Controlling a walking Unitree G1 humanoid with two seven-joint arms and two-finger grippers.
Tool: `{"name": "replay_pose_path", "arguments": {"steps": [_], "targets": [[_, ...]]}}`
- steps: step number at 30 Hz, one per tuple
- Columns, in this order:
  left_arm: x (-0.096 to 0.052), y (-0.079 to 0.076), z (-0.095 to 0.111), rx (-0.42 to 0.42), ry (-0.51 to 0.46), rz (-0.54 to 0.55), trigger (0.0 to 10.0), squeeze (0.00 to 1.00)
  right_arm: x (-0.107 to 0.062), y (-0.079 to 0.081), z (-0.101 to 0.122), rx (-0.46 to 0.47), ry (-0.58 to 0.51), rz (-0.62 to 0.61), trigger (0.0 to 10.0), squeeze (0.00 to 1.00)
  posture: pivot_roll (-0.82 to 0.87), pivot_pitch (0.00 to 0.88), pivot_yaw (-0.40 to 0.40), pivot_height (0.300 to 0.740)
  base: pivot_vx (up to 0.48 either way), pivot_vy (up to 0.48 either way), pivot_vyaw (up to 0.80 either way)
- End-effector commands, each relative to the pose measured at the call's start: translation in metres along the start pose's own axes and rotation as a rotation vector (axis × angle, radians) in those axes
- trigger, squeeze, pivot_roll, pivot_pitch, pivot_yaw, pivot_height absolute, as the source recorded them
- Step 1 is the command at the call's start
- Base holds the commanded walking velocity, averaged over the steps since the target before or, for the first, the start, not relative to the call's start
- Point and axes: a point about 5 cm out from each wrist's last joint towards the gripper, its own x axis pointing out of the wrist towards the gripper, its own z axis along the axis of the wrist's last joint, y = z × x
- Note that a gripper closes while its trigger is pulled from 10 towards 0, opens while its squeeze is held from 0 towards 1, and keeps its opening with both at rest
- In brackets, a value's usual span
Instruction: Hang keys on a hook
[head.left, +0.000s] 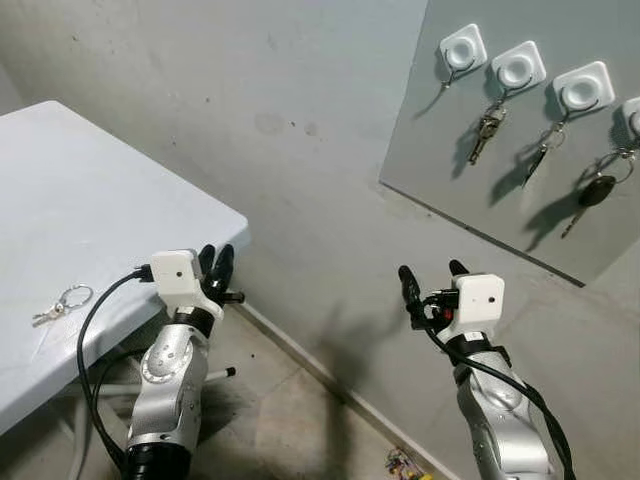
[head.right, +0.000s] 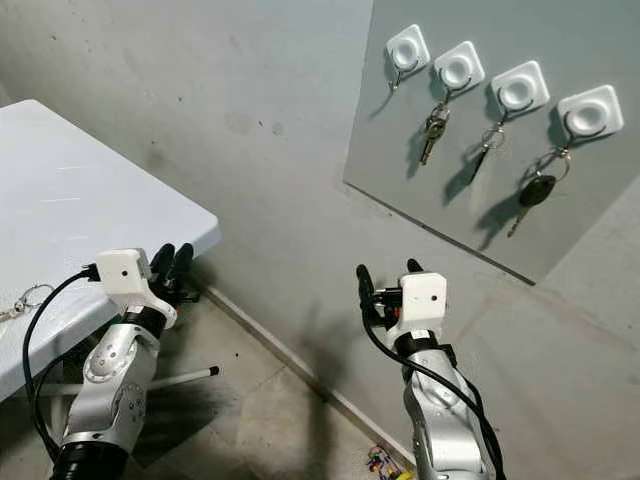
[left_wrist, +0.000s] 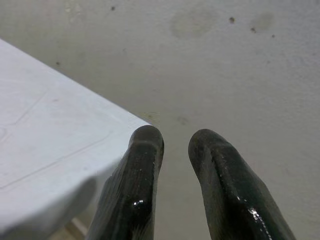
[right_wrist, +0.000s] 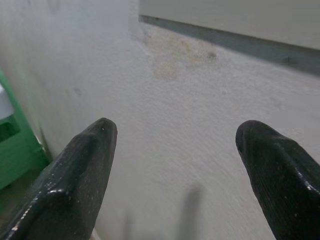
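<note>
A small bunch of keys on a ring (head.left: 62, 302) lies on the white table (head.left: 110, 190), near its front edge at the left. My left gripper (head.left: 216, 260) hovers just off the table's corner, right of the keys; its fingers (left_wrist: 145, 165) stand close together, holding nothing. My right gripper (head.left: 431, 270) is open and empty, raised before the wall below a grey board (head.left: 470, 200). The board carries a row of white hooks. The leftmost hook (head.left: 463, 48) is bare, while the hooks to its right hold keys (head.left: 487, 128).
The plain wall runs behind both arms, with a strip of floor (head.left: 290, 410) below. A small coloured object (head.left: 405, 465) lies on the floor by the wall. Table legs (head.left: 215, 374) stand under the table. A green object (right_wrist: 15, 150) shows at the edge of the right wrist view.
</note>
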Motion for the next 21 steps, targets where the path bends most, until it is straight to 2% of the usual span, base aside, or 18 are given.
{"name": "replay_pose_path", "arguments": {"steps": [1,21], "targets": [[0.0004,0.0069,0.0055,0.043,-0.008,0.029,10.0,0.0,0.0033,0.0064,0.0046,-0.002,-0.018,0.021,10.0,0.0,-0.07,0.015,-0.039,0.74,0.0,0.0,0.77],[0.0041,0.0054,0.002,0.054,0.036,0.023,10.0,0.0,0.0035,0.0052,0.0036,-0.009,-0.018,0.033,10.0,0.0,-0.07,0.0,-0.035,0.74,0.0,0.0,0.78]]}}
